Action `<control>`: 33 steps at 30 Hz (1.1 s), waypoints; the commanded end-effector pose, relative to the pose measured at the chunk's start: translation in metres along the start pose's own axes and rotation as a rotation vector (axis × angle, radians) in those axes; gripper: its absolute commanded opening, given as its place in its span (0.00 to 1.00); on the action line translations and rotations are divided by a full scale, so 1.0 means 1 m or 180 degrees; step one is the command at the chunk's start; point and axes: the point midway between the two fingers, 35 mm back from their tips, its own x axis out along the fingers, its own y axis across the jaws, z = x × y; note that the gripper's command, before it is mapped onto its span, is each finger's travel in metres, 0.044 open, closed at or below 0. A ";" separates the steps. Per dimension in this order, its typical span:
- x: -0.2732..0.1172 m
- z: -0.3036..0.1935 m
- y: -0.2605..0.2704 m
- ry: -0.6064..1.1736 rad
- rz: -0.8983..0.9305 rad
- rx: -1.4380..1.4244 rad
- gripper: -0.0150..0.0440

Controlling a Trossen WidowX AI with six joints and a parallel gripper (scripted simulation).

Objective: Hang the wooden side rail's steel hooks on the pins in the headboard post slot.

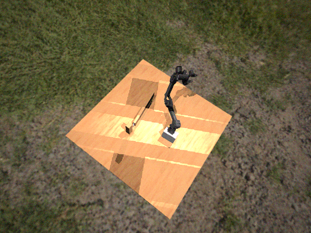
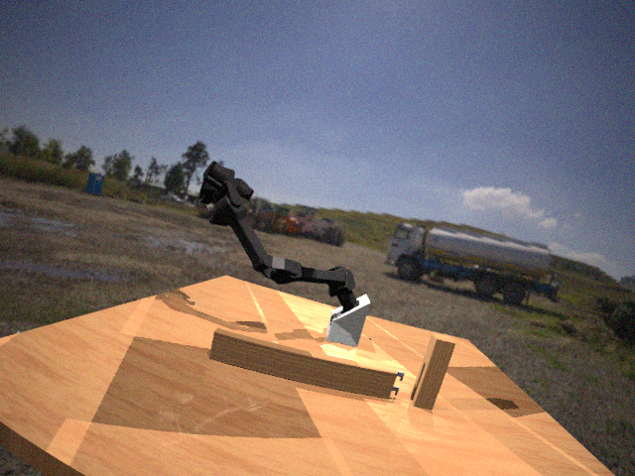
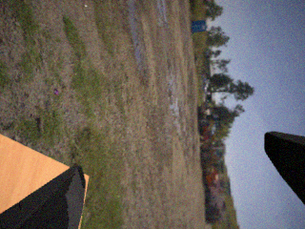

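Note:
The wooden side rail (image 1: 141,114) (image 2: 303,366) stands on its long edge on the table. Two small steel hooks (image 2: 399,376) stick out of its end, facing the headboard post (image 1: 128,129) (image 2: 436,374), with a gap between. The post stands upright; its slot shows as a dark line in the exterior view, and its pins cannot be made out. My gripper (image 1: 193,78) (image 3: 174,157) is open and empty, raised high beyond the rail's far end and pointing away from rail and post. In the exterior view its fingers are hard to see.
The arm's white and grey base block (image 1: 169,134) (image 2: 349,326) stands on the table (image 1: 168,182) (image 2: 246,450) beside the rail and post. Table edges drop to grass and dirt. The raised wrist is near the far table edge. Shadow bands cross the table.

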 end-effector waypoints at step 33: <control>-0.002 -0.311 -0.223 0.2162 -0.1799 0.0257 1.00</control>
